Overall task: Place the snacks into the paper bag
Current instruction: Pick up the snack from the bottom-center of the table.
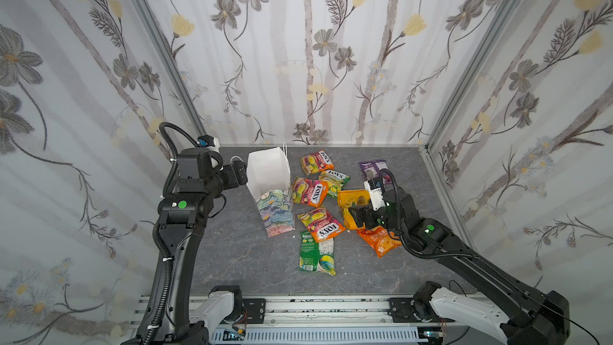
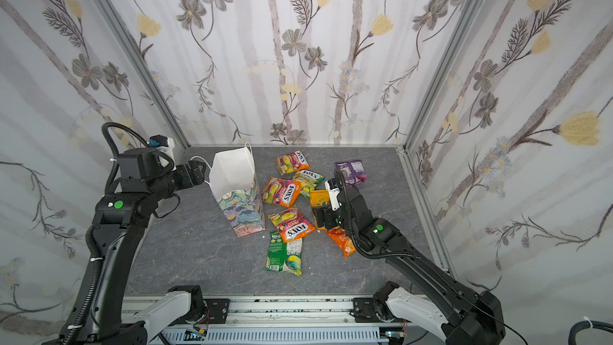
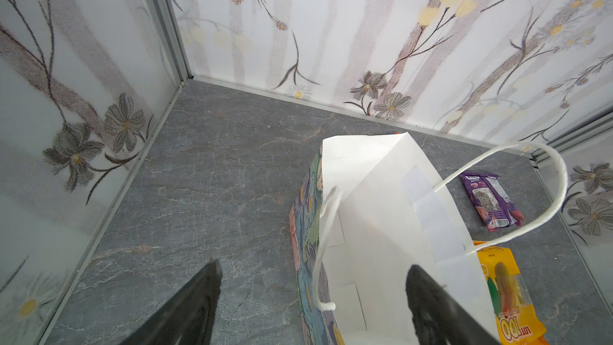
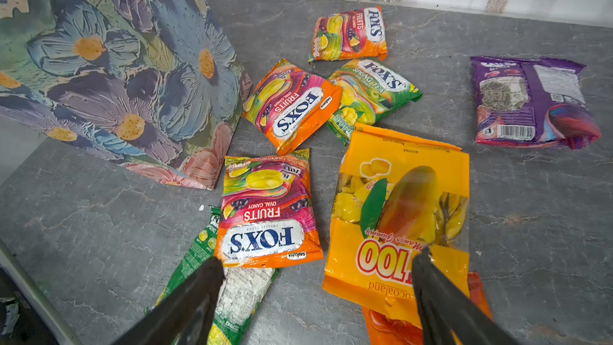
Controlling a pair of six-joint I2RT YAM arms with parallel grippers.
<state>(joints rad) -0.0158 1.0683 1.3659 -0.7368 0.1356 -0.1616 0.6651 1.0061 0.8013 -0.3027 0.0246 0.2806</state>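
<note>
1. Black right gripper [image 4: 318, 257], jaws spread, hovers above yellow mango packet [image 4: 398, 200].
2. Black left gripper [image 3: 313, 265], jaws spread, straddles upright floral paper bag [image 1: 275, 214] rim.
3. Glossy snacks [image 1: 318, 224] lie on grey table [image 1: 232, 253], at bag's 3 o'clock.

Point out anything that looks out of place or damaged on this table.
Nothing looks torn or spilled. A small white scrap lies on the table beside the paper bag. The snacks overlap: the mango packet covers part of the orange packet, and a FOX'S pack lies on the green-white packet.
</note>
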